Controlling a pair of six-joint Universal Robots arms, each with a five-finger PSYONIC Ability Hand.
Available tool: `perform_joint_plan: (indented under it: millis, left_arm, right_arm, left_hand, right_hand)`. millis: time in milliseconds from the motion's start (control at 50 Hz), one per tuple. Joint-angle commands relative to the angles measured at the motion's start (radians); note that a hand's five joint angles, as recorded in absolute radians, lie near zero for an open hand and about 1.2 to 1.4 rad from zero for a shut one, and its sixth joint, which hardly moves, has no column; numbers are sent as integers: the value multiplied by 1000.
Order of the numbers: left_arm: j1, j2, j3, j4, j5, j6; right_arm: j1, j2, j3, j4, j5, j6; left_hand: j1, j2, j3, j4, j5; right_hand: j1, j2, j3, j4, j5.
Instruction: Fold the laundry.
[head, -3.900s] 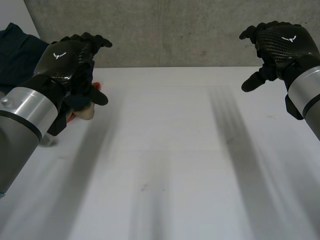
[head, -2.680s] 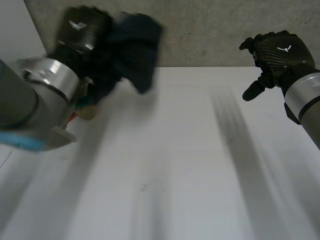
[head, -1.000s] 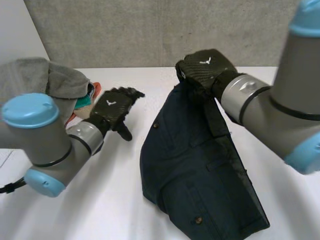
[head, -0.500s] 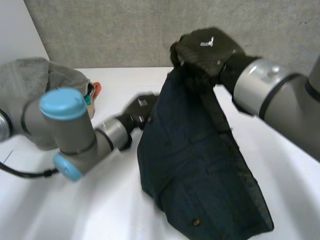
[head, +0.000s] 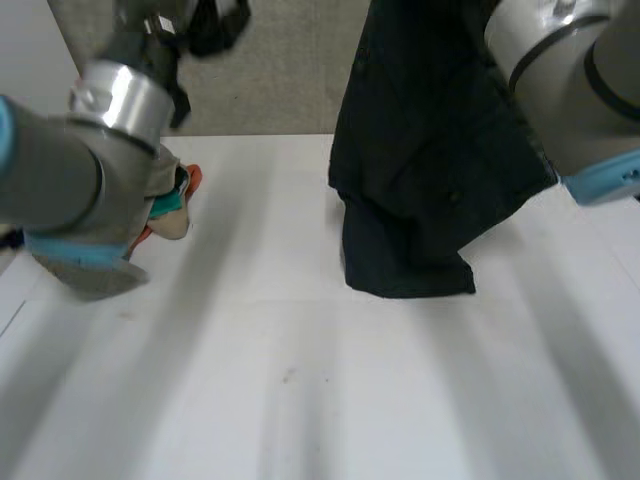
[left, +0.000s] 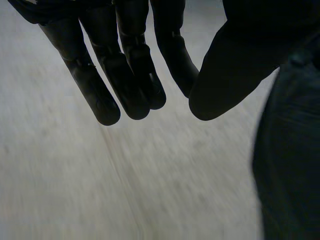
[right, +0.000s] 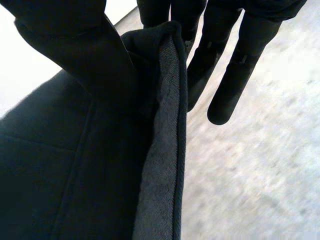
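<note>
Above the table (head: 300, 400), my right hand (right: 65, 35) pinches a seamed edge of the garment (head: 430, 150), which hangs down to it and seems soft and rather heavy; my left hand (left: 125, 65), open and empty, should I think take the same edge.

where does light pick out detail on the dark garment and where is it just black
Head view: the dark garment hangs almost flat black over the white table. Right wrist view: light catches its edge, grey with visible weave, pinched in the right hand. Left wrist view: plain black beside the silhouetted left hand.
</note>
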Motion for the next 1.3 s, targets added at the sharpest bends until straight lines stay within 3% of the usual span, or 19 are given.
perform_joint_plan:
  millis: [20,40,140,220,300,360,380,460,560,700,780,900,1060,1200,1300]
  left_arm:
    - [5,-20,-186,-23,26,3]
    - [6,-37,-192,-26,31,0]
    - [4,-173,-145,-48,71,-2]
    - [2,-284,-79,-167,149,-3]
    - [-13,-385,-22,-319,246,5]
    - [-17,-434,0,-407,295,8]
    - [-19,-452,7,-433,301,8]
    - [-13,-462,38,-438,271,3]
    - [19,-442,127,-376,149,-5]
    - [41,-287,231,-188,11,-15]
    - [33,-207,237,-34,-42,-17]
    - [33,-105,204,37,-59,-17]
    - [24,-80,-38,3,-50,-2]
    - [4,-98,-275,-62,-49,40]
    - [-2,-112,-397,-199,-52,118]
  right_arm:
    - [14,-27,120,187,-88,-22]
    - [19,-35,125,206,-111,-25]
    - [28,-134,166,296,-255,-17]
    - [28,-194,215,310,-304,-18]
    - [27,-225,249,310,-302,-20]
    - [17,-226,269,310,-302,-20]
    - [17,-226,275,310,-302,-20]
    - [16,-222,297,306,-300,-23]
    - [-4,-149,257,272,-248,-32]
    - [-29,29,13,102,9,-72]
    - [-27,77,-83,-56,91,-72]
    - [-27,86,-65,-252,91,-65]
    - [-38,86,122,-247,-36,-60]
    - [-38,106,320,-57,-68,-74]
    - [-42,149,413,105,-67,-143]
  left_hand:
    - [-812,-818,-812,-827,-778]
    - [-977,-983,-977,-992,-943]
    - [-946,-952,-946,-961,-912]
    - [-949,-955,-949,-964,-915]
    - [-940,-946,-941,-955,-906]
    - [-832,-838,-832,-847,-798]
    - [-640,-646,-640,-655,-606]
    - [223,217,223,208,257]
    - [225,219,225,210,259]
    - [225,219,225,210,259]
    - [225,219,225,210,259]
    - [225,219,225,210,259]
    - [225,219,225,210,259]
    - [225,219,225,210,259]
    - [225,219,225,210,259]
  right_hand:
    - [278,223,207,197,239]
    - [278,223,207,197,239]
    - [278,223,207,197,239]
    - [278,223,207,197,239]
    - [278,223,207,197,239]
    - [278,223,207,197,239]
    - [278,223,207,197,239]
    - [278,223,207,197,239]
    - [278,223,207,197,239]
    - [278,223,207,197,239]
    - [278,223,207,197,239]
    - [278,223,207,197,239]
    - [278,223,207,197,239]
    - [278,223,207,197,239]
    - [278,223,207,197,239]
